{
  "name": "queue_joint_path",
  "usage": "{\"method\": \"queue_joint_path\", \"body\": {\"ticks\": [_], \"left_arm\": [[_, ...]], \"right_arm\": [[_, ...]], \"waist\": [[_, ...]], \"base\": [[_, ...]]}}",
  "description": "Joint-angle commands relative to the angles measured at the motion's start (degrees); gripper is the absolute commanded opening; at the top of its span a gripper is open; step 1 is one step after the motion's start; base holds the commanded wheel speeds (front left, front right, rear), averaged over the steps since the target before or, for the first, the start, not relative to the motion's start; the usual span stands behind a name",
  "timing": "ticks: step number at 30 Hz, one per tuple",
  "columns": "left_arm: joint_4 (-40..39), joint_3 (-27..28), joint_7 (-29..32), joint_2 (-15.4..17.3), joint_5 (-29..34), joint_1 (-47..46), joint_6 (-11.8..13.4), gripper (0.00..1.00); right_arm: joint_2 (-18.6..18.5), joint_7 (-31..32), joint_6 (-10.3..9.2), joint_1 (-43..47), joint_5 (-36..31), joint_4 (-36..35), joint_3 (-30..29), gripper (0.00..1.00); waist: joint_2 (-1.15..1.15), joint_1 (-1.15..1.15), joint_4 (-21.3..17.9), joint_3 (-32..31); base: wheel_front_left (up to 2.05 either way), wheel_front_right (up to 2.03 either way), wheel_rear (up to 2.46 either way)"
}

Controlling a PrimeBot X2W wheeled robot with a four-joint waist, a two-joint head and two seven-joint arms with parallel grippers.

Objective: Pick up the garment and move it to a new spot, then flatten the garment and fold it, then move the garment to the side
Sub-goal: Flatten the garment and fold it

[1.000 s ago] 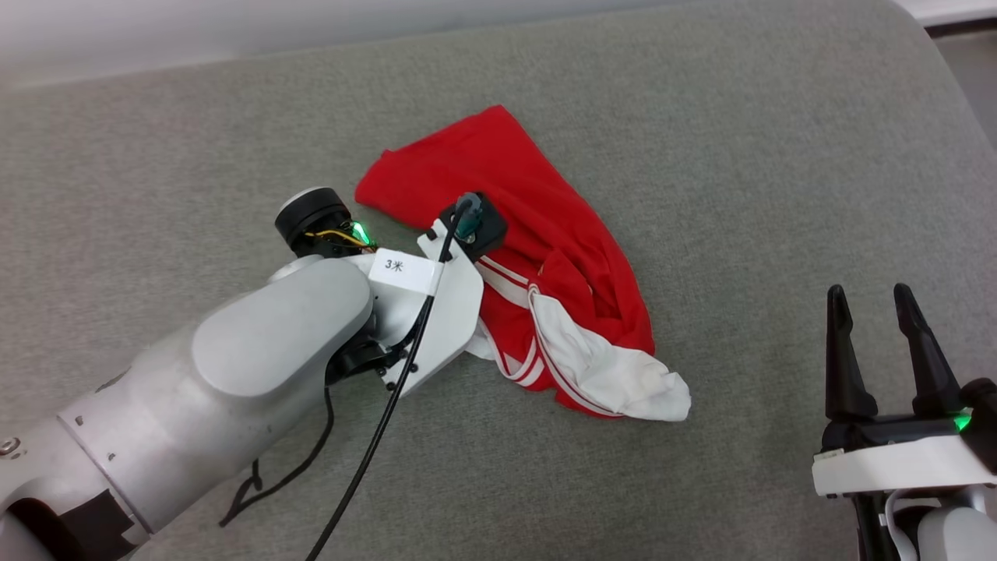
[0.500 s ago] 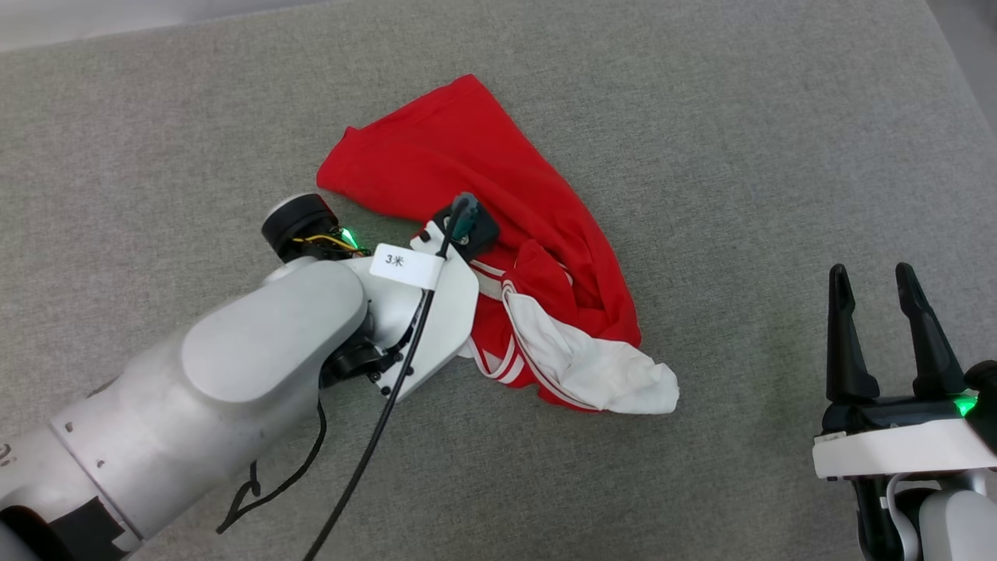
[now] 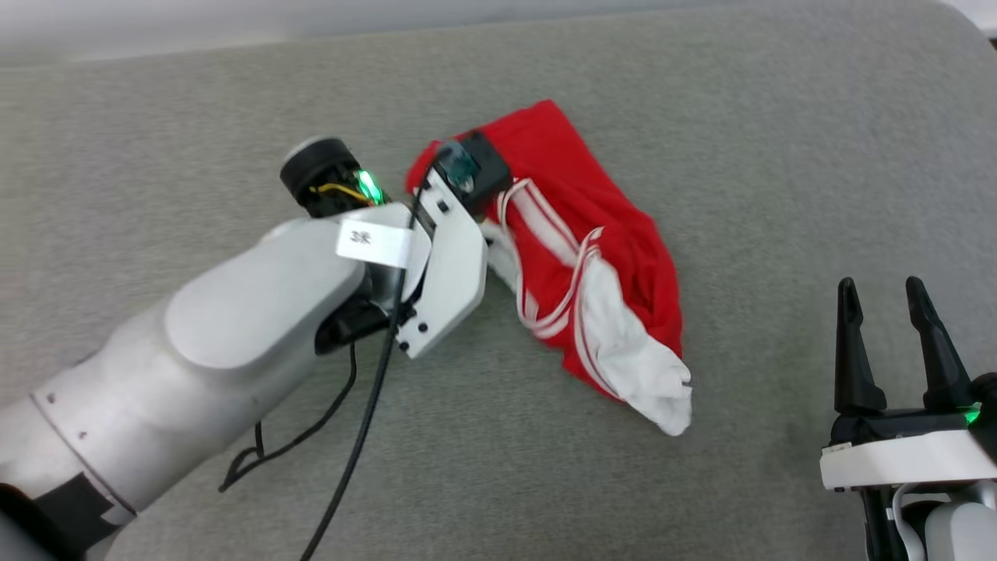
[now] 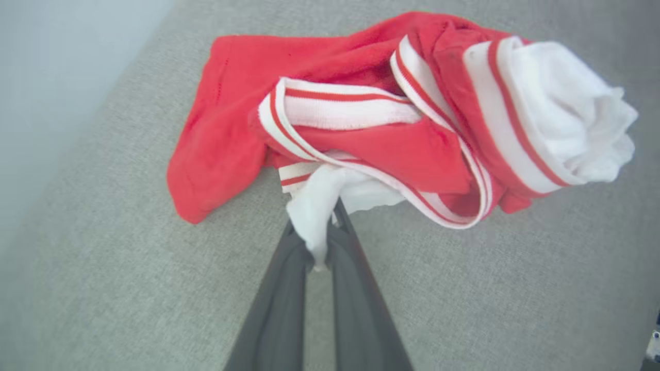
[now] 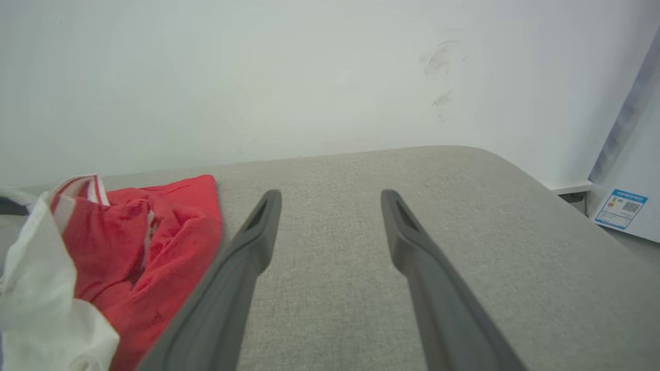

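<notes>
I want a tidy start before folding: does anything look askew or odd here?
The garment is a crumpled heap on the grey cushion, sleeves and striped trim twisted together, nowhere flat. The left hand is shut on a white edge of it. A loose black cable dangles under that forearm. Nothing looks damaged.

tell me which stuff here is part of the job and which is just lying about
job: garment, white part pinched in shut left gripper; right gripper, open, off to the side
just about: grey cushion underneath, wall, blue label
</notes>
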Motion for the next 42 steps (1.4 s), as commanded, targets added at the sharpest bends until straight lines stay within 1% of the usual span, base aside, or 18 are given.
{"method": "queue_joint_path", "body": {"ticks": [1, 3, 7, 12, 16, 17, 22, 25, 28, 31, 36, 40, 42], "left_arm": [[-0.64, 0.85, -1.15, 0.84, -0.16, -0.71, 0.31, 0.0], [-1.91, 1.97, -2.75, 1.84, -0.25, -0.88, 0.84, 0.0], [-5.75, 4.28, -4.87, 5.29, -0.96, 0.66, 3.13, 0.0], [-11.42, 7.16, -6.85, 11.25, -3.41, 4.95, 7.62, 0.0], [-14.28, 9.14, -8.91, 16.88, -6.12, 10.44, 11.54, 0.0], [-14.28, 9.14, -8.91, 16.88, -6.12, 10.44, 11.54, 0.0], [-14.52, 11.59, -13.02, 22.59, -11.35, 19.08, 15.64, 0.0], [-12.83, 12.8, -15.95, 24.55, -15.16, 24.44, 16.67, 0.0], [-10.29, 13.32, -17.99, 25.36, -18.5, 29.08, 17.08, 0.0], [-6.72, 13.51, -19.02, 25.56, -21.48, 32.78, 16.61, 0.0], [-0.71, 13.63, -19.36, 23.41, -26.53, 37.59, 15.17, 0.0], [4.44, 12.38, -18.6, 21.14, -28.3, 40.66, 14.25, 0.0], [6.27, 12.07, -18.76, 19.51, -28.82, 41.37, 13.4, 0.0]], "right_arm": [[0.1, -0.11, -0.04, 0.56, -0.33, -0.21, -0.04, 1.0], [0.09, -0.11, -0.04, 1.06, -0.62, -0.23, -0.11, 1.0], [0.08, -0.11, -0.05, 1.7, -1.15, -0.33, -0.3, 1.0], [0.09, -0.11, -0.04, 2.89, -1.61, -0.55, -0.98, 1.0], [0.1, -0.11, -0.04, 3.51, -1.84, -0.65, -1.09, 1.0], [0.1, -0.11, -0.04, 3.51, -1.84, -0.65, -1.09, 1.0], [0.09, -0.11, -0.04, 3.5, -1.99, -0.94, -1.18, 1.0], [0.09, -0.11, -0.04, 3.47, -2.24, -1.03, -1.34, 1.0], [0.09, -0.11, -0.04, 3.46, -2.51, -0.92, -1.52, 1.0], [0.09, -0.11, -0.04, 3.34, -2.7, -0.86, -1.63, 1.0], [0.09, -0.11, -0.04, 3.27, -3.04, -0.85, -1.72, 1.0], [0.09, -0.11, -0.04, 3.16, -3.2, -0.69, -1.81, 1.0], [0.1, -0.11, -0.04, 3.28, -3.32, -0.56, -1.96, 1.0]], "waist": [[0.0, 0.0, 2.75, -2.12], [0.0, 0.0, 4.3, -3.04], [0.0, 0.0, 6.78, -4.59], [0.0, 0.0, 9.38, -5.89], [0.0, 0.0, 10.87, -6.19], [0.0, 0.0, 10.87, -6.19], [0.0, 0.0, 11.98, -5.83], [0.0, 0.0, 12.38, -5.49], [0.0, 0.0, 12.66, -5.22], [0.0, 0.0, 12.74, -4.91], [0.0, 0.0, 12.69, -4.49], [0.0, 0.0, 12.67, -4.27], [0.0, 0.0, 12.77, -4.38]], "base": [[0.0, 0.0, 0.0], [0.0, 0.0, 0.0], [0.0, 0.0, 0.0], [0.0, 0.0, 0.0], [0.0, 0.0, 0.0], [0.0, 0.0, 0.0], [0.0, 0.0, 0.0], [0.0, 0.0, 0.0], [0.0, 0.0, 0.0], [0.0, 0.0, 0.0], [0.0, 0.0, 0.0], [0.0, 0.0, 0.0], [0.0, 0.0, 0.0]]}}
